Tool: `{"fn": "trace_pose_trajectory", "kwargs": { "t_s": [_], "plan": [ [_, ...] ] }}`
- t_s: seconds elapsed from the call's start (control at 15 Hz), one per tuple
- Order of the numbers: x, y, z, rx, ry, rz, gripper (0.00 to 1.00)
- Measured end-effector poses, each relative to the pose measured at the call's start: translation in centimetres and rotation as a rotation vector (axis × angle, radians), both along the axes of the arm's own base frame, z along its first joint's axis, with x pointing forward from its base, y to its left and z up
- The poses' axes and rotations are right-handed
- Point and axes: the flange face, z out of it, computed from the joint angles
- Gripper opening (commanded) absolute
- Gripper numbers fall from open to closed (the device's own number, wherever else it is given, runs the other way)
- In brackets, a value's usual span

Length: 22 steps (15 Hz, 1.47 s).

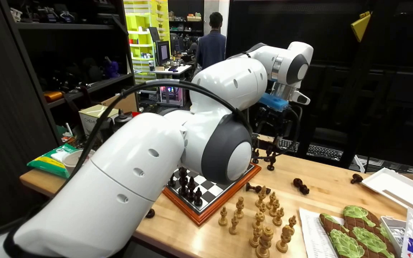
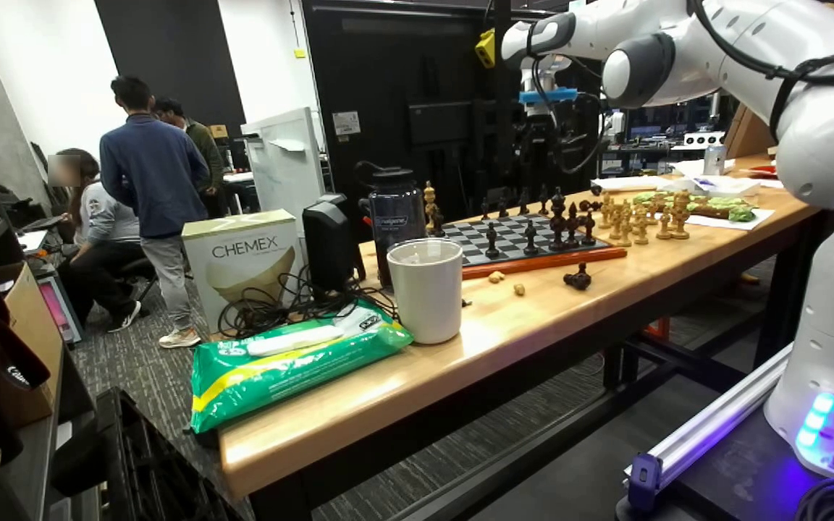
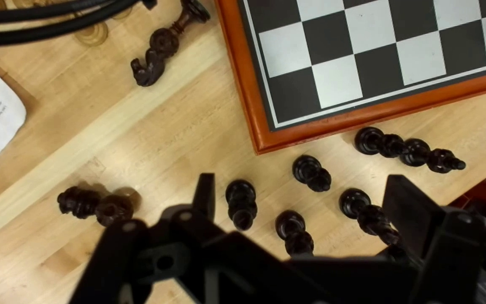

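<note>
My gripper (image 3: 302,176) is open and empty above the wooden table. In the wrist view a dark pawn (image 3: 311,174) and other dark chess pieces (image 3: 241,204) stand below and between the fingers. One dark piece (image 3: 367,216) is partly covered by the right-hand finger. A dark knight (image 3: 155,55) and another dark piece (image 3: 95,207) lie on their sides. The chessboard (image 3: 260,139) with its orange-brown rim is beside them; it shows in both exterior views (image 1: 206,216) (image 2: 547,263). Several dark pieces (image 1: 191,190) stand on it. The gripper also shows in both exterior views (image 1: 269,138) (image 2: 536,163).
Light wooden pieces (image 1: 265,240) stand beside the board. A patterned oven mitt (image 1: 357,229), paper (image 1: 314,233) and white tray (image 1: 400,186) lie farther along. A white cup (image 2: 426,293), green pack (image 2: 294,369), dark bottle (image 2: 395,217) and Chemex box (image 2: 243,264) stand at the other end.
</note>
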Motion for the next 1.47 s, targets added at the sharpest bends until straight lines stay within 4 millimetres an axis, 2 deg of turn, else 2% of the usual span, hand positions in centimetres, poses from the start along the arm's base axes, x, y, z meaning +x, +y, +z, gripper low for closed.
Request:
{"fn": "trace_pose_trajectory", "kwargs": {
  "t_s": [0.2,0.53,1.13,1.47],
  "plan": [
    [0.0,-0.5,-1.0,0.011,0.008,-0.006,1.00],
    [-0.2,-1.4,-1.3,0.020,0.004,-0.015,1.00],
    [-0.1,-1.7,-3.5,0.043,0.032,-0.011,1.00],
    [0.2,-1.9,-3.9,0.043,0.017,-0.007,1.00]
  ]
}}
